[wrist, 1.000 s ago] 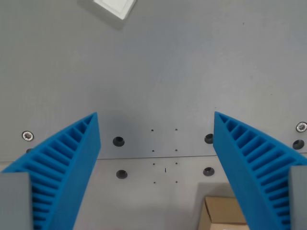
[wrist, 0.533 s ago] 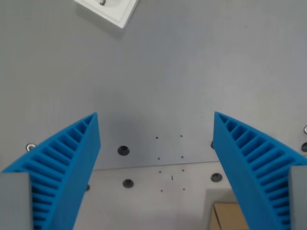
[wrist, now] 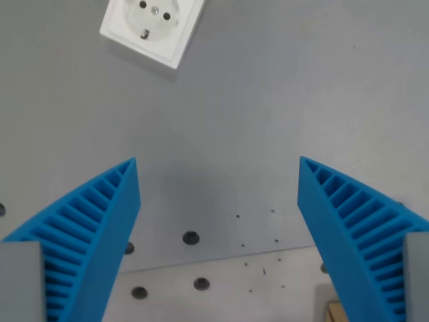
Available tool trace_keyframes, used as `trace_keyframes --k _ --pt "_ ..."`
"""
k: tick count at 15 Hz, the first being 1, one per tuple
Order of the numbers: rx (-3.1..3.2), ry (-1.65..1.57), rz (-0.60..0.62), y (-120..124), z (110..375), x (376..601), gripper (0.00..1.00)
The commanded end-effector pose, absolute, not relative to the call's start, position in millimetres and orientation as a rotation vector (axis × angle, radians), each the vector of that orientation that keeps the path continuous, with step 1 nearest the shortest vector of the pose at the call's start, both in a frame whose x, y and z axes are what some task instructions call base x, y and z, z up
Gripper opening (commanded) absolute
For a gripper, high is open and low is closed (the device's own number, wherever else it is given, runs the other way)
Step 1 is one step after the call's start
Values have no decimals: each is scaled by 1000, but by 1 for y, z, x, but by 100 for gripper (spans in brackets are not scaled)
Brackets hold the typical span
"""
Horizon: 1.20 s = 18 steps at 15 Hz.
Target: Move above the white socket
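Observation:
The white socket is a square plastic block with a round recessed face, lying flat on the grey table at the wrist view's top left, cut off by the upper edge. My gripper stands open below it, with nothing between its two blue ribbed fingers. The socket sits well beyond the fingertips and toward the wrist view's left of the gap's middle.
The grey table plate has a seam running across the lower part of the view, with dark bolt holes and small pin holes near it. A sliver of a brown cardboard box shows at the bottom right.
The camera has moved toward the socket: more of the socket has come into view at the top, while the bolt holes, seam and cardboard box have slid down. The fingers stay equally wide apart.

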<state>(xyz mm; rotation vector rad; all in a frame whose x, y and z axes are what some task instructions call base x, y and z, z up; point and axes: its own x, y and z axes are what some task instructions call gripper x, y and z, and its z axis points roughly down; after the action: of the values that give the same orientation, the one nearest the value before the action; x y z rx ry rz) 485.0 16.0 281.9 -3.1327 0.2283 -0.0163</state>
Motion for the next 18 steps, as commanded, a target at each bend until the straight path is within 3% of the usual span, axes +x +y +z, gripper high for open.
trace_keyframes --k 1,18 --pt "-3102 511 -3 22 276 497 100" --pt "-3029 884 -17 37 219 536 100"
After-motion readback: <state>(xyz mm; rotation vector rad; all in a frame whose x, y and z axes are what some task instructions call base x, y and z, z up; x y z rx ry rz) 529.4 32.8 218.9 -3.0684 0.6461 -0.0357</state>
